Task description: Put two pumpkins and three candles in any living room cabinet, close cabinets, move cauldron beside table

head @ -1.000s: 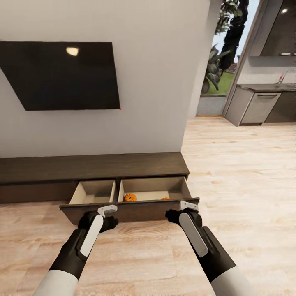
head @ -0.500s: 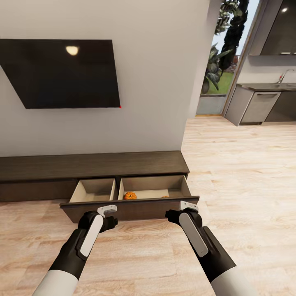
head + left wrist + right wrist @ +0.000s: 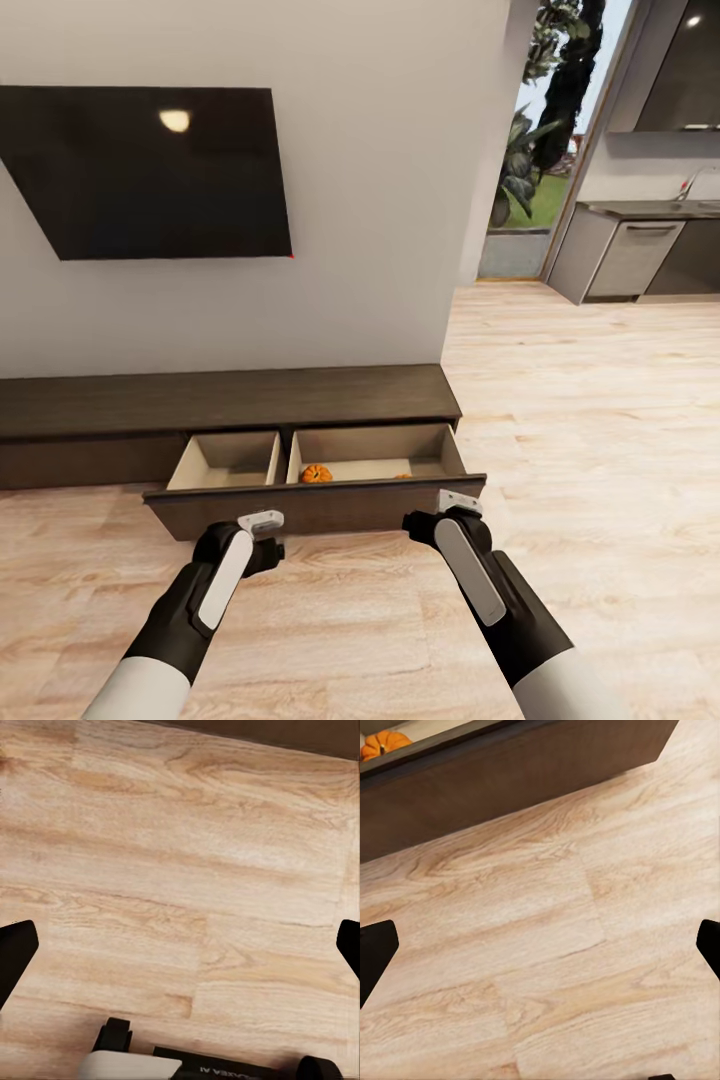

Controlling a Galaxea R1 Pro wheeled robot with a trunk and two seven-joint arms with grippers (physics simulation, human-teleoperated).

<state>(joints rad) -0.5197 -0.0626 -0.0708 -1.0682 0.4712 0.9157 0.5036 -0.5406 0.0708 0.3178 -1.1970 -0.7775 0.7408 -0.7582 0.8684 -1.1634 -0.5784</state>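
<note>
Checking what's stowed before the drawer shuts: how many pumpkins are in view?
2. One pumpkin sits in the open drawer's right compartment; a second orange sliver peeks above the drawer front. Candles may be hidden.

A pumpkin [image 3: 316,473] lies in the cabinet's [image 3: 230,400] open drawer [image 3: 310,505].

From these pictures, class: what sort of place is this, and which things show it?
Most likely a home living room: a dark TV hangs on the wall above a low cabinet with its drawer open, and a kitchen counter lies beyond.
</note>
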